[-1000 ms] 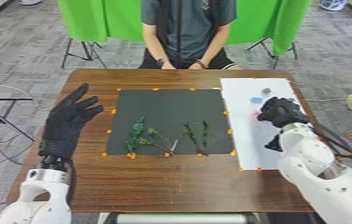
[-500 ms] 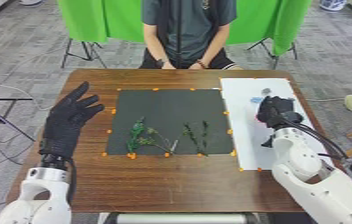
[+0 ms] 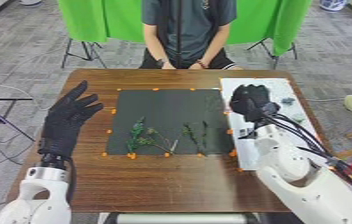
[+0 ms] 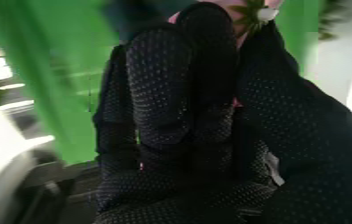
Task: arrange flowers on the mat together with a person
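Observation:
In the head view my right hand point(image 3: 251, 100) is over the left edge of the white sheet point(image 3: 247, 159), beside the dark mat point(image 3: 159, 107). The right wrist view has my right hand point(image 4: 159, 95) with its thumb and fingers pinching a pink flower point(image 4: 275, 4) by its green base; most of the flower is hidden. Several green sprigs point(image 3: 137, 132) lie along the mat's near half. My left hand point(image 3: 64, 117) is raised left of the mat, fingers straight, holding nothing.
Small bluish pieces point(image 3: 287, 101) lie on the white sheet, right of my right hand. Orange markers point(image 3: 230, 131) line the mat's border. The brown table point(image 3: 168, 185) extends toward me, and a green cloth point(image 3: 84, 22) hangs behind it.
My right hand has moved left across the white sheet toward the mat, its arm swinging with it. The left hand and the sprigs have stayed in place.

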Robot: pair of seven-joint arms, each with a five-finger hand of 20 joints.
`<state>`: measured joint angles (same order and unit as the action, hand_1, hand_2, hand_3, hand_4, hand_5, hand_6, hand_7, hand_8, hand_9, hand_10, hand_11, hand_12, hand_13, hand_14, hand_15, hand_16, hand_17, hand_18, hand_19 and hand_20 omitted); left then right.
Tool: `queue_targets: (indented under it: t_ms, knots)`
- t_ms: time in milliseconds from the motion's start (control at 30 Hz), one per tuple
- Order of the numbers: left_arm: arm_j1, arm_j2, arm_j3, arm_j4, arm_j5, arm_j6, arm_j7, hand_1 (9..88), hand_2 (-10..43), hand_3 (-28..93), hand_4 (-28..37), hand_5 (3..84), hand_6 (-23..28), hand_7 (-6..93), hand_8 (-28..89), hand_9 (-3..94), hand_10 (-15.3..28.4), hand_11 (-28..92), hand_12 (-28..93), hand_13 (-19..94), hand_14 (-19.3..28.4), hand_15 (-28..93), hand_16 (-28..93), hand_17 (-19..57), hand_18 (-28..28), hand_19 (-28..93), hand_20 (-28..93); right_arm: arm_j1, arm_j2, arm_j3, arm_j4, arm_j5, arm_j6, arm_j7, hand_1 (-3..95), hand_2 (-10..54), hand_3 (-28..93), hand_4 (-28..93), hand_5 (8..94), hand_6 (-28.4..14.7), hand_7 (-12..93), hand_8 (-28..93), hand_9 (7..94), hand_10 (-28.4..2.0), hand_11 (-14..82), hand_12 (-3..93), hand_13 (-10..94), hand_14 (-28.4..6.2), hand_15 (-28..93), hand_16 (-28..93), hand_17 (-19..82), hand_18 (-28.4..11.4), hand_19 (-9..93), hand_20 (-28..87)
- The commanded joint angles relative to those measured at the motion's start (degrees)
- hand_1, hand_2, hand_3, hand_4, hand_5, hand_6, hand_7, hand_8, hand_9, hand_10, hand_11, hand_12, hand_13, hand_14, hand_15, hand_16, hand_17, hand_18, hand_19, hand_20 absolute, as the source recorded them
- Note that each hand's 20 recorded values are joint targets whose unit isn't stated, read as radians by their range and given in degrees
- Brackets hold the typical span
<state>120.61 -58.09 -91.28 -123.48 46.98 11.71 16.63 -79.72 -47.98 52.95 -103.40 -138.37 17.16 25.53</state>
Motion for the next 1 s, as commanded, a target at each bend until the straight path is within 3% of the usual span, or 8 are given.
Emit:
queue_targets:
  t_ms: [33,133,233,400,633,900,1000]
  knots:
    - [-1.3,-0.92,0.08,0.19,0.21,-1.17,-1.78,22.1,5.3,77,-28.3,38.3,5.8,8.8,-8,37.6,18.4,22,10,29,27.4,48,-7,-7.3,26.4,52,18,9.5,-14.6,-12.0,0.6,-0.8,-1.2,-8.0,56.6,-9.5,66,-28,84.2,4.4,19,-1,89.8,-4.5,21.7,39.4,81,-3.8,54,24,30,-13.6,72,21]
    - [-2.5,-1.08,0.72,0.52,0.45,-1.68,-2.75,22.2,5.4,77,-28.3,38.3,5.8,8.8,-8,37.5,18.4,22,10,29,27.4,48,-7,-7.3,26.4,52,19,10.3,-19.9,-14.2,4.1,-2.4,-1.5,-10.7,56.4,-9.5,67,-28,84.0,4.4,19,-1,89.8,-4.5,21.8,39.4,81,-3.8,54,24,30,-13.5,72,21]
    - [-4.3,-0.89,1.74,0.93,0.35,-2.17,-2.76,22.1,5.3,77,-28.3,38.3,5.9,8.8,-8,37.6,18.4,21,10,29,27.4,48,-7,-7.3,26.4,52,19,11.9,-22.5,-17.8,7.1,-2.6,0.3,-10.5,56.0,-9.5,67,-28,83.8,4.6,19,-1,89.6,-4.8,22.4,39.3,81,-4.0,55,24,30,-13.6,72,21]
    - [-9.3,-0.62,3.85,2.45,0.63,-3.51,-3.68,22.3,5.3,77,-28.3,38.4,5.8,8.7,-8,37.6,18.4,22,10,29,27.5,48,-8,-7.2,26.4,52,19,16.1,-22.8,-25.2,9.6,1.8,4.7,-6.6,55.3,-9.5,67,-28,83.4,5.0,19,-1,87.6,-5.5,27.7,38.1,78,-4.5,58,24,26,-15.2,73,22]
    - [-14.1,-0.40,6.28,4.02,0.67,-4.28,-3.70,22.2,5.3,77,-28.3,38.4,5.9,8.7,-8,37.6,18.4,22,10,29,27.5,48,-7,-7.2,26.4,52,19,24.2,-24.8,-34.9,14.9,3.0,10.5,-4.5,55.1,-9.5,64,-28,82.3,7.8,20,-3,84.3,-6.0,36.5,33.3,77,-4.8,60,24,23,-16.0,70,23]
    - [-16.5,-1.04,7.30,4.99,1.45,-5.29,-4.91,22.4,5.4,77,-28.3,38.4,5.9,8.8,-8,37.6,18.4,21,10,29,27.4,48,-7,-7.1,26.5,52,19,25.8,-25.9,-35.6,16.0,0.6,2.1,-4.2,55.2,-9.5,61,-28,79.1,8.8,19,-5,81.3,-6.0,39.3,33.1,74,-4.9,62,24,21,-16.3,69,23]
    - [-16.6,-1.03,7.39,5.09,1.42,-5.37,-4.64,22.4,5.5,77,-28.3,38.5,6.0,8.8,-8,37.6,18.4,21,10,29,27.6,48,-7,-7.2,26.6,52,19,24.7,-26.1,-34.2,15.8,-0.8,-1.0,-5.1,54.7,-9.5,59,-28,75.8,9.1,20,-7,79.7,-6.4,39.5,33.3,72,-5.1,63,23,20,-16.5,68,23]
